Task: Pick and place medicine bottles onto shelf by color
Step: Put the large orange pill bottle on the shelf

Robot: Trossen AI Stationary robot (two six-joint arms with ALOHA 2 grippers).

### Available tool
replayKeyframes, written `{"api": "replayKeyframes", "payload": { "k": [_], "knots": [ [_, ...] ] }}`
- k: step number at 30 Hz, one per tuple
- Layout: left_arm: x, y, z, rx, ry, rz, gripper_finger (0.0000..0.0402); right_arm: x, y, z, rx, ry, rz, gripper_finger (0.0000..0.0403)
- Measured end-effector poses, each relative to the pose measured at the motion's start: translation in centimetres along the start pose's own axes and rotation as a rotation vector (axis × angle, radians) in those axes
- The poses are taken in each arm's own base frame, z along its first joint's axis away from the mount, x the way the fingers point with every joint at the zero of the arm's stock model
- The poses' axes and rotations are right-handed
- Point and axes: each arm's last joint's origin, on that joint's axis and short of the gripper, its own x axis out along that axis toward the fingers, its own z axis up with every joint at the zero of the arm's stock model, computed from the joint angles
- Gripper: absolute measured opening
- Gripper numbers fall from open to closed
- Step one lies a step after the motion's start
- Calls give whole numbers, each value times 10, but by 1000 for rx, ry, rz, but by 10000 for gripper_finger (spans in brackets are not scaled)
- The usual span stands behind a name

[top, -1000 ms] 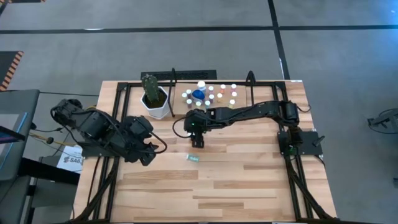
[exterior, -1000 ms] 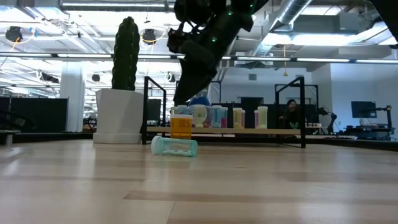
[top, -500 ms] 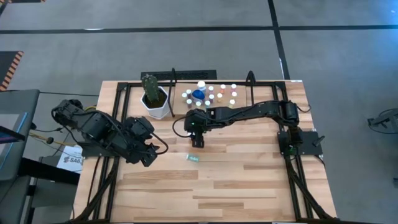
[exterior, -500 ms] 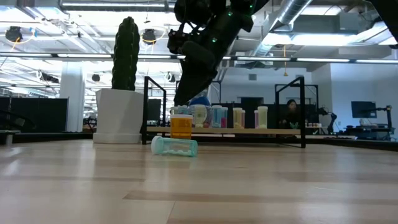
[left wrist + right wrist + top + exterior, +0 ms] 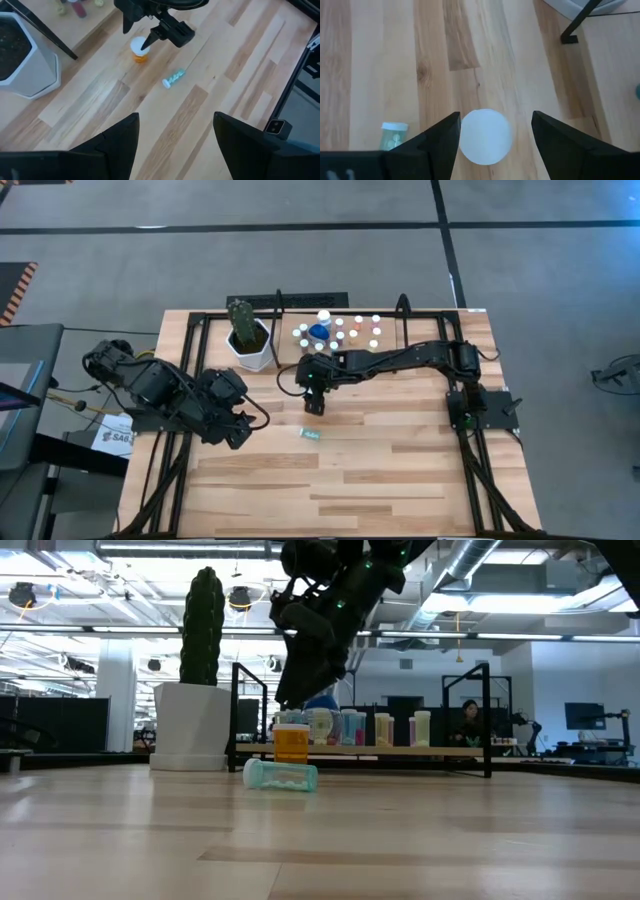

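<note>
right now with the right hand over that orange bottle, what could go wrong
1. The right hand hangs open over the upright orange bottle; its white cap sits nearer one finger, so closing or descending off-centre might tip it.
2. The teal bottle lies on its side close by; a toppled orange bottle could knock it rolling.
3. The cactus pot stands beside the shelf, crowding the carry.

Two dark jointed arms with black cables and green lights
</note>
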Motion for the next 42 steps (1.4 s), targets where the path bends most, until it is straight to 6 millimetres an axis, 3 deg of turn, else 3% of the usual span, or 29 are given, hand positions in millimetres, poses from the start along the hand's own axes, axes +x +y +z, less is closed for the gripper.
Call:
{"api": "replayKeyframes", "payload": {
  "k": [21,33,42],
  "knots": [
    [-2,-2,-5,5,-16,2,240,0,4,-2,99,25,84,270],
    [-2,-2,-4,-9,-22,3,240,0,3,-3,94,40,108,340],
    [-2,-2,-4,-18,-25,4,240,0,9,-7,-36,70,80,346]
  ]
}}
